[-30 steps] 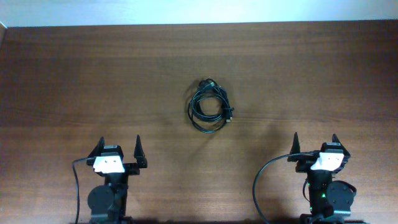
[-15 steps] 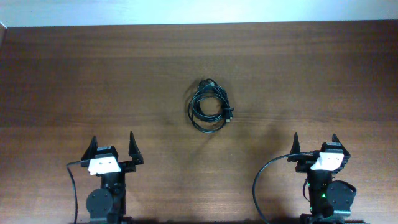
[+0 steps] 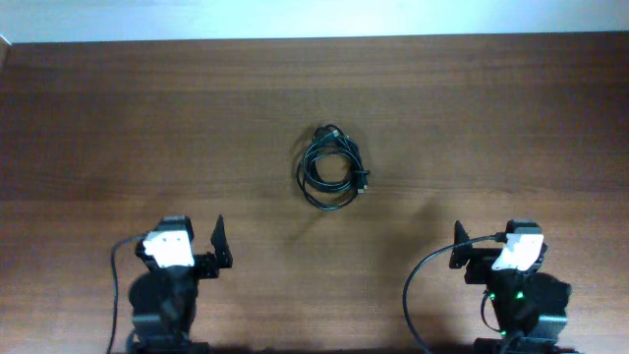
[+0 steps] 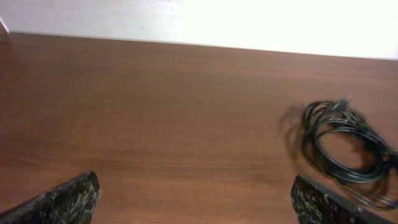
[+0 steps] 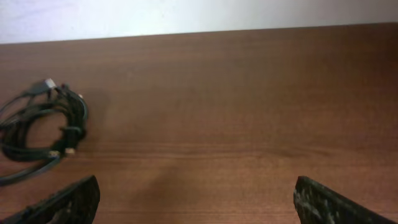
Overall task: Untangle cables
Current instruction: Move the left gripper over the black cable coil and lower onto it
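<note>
The cables [image 3: 332, 170] lie coiled in one small black bundle on the wooden table, near its middle. The bundle shows at the right of the left wrist view [image 4: 345, 146] and at the left of the right wrist view [image 5: 40, 127], with small plug ends visible. My left gripper [image 3: 192, 241] is open and empty at the front left, well short of the bundle. My right gripper [image 3: 491, 246] is open and empty at the front right. Both sets of fingertips frame bare wood in the wrist views [image 4: 199, 199] [image 5: 199, 199].
The wooden table [image 3: 147, 118] ends at a pale wall along the far edge. Thicker black wires [image 3: 418, 295] loop from the arm bases at the front edge.
The left arm has shifted and turned at the front left. The right arm has turned slightly left. The cable bundle has not moved.
</note>
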### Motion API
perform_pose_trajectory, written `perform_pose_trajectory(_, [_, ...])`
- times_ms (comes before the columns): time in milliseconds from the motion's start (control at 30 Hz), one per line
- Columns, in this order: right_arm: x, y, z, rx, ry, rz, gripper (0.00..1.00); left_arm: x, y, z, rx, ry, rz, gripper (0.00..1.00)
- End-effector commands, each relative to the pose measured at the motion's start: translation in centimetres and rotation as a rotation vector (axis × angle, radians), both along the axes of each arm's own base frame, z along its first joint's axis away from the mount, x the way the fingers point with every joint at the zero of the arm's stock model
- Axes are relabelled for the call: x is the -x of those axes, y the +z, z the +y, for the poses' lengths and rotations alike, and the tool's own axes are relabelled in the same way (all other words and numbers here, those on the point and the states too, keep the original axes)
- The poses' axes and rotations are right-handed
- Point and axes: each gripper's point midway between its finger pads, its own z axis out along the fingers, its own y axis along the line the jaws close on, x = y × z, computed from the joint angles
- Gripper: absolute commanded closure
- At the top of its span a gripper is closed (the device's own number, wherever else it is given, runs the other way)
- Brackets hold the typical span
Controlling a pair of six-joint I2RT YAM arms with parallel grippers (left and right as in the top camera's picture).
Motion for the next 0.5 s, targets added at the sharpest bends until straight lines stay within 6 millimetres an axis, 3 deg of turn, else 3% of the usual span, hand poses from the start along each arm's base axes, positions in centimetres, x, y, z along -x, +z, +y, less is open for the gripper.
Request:
perform_pose_trajectory(0, [0.0, 4.7, 0.2, -0.045, 0.001, 0.004, 0.01, -1.2, 5.1, -1.5, 0.041, -0.084, 0.045, 0.01])
perform_pose_trajectory(133, [1.2, 9.5, 0.4, -0.103, -0.021, 0.091, 0.01, -2.0, 10.5, -3.9, 0.055, -0.234, 0.148, 0.01])
perform_pose_trajectory(300, [3.7, 15.4, 1.7, -0.158, 0.026, 0.153, 0.01, -2.1, 16.2, -3.7, 0.070, -0.221, 0.268, 0.01])
perform_pose_trajectory(467, [4.8, 21.4, 3.6, -0.203, 0.127, 0.047, 0.01, -1.5, 20.4, -4.1, 0.090, -0.239, 0.327, 0.01])
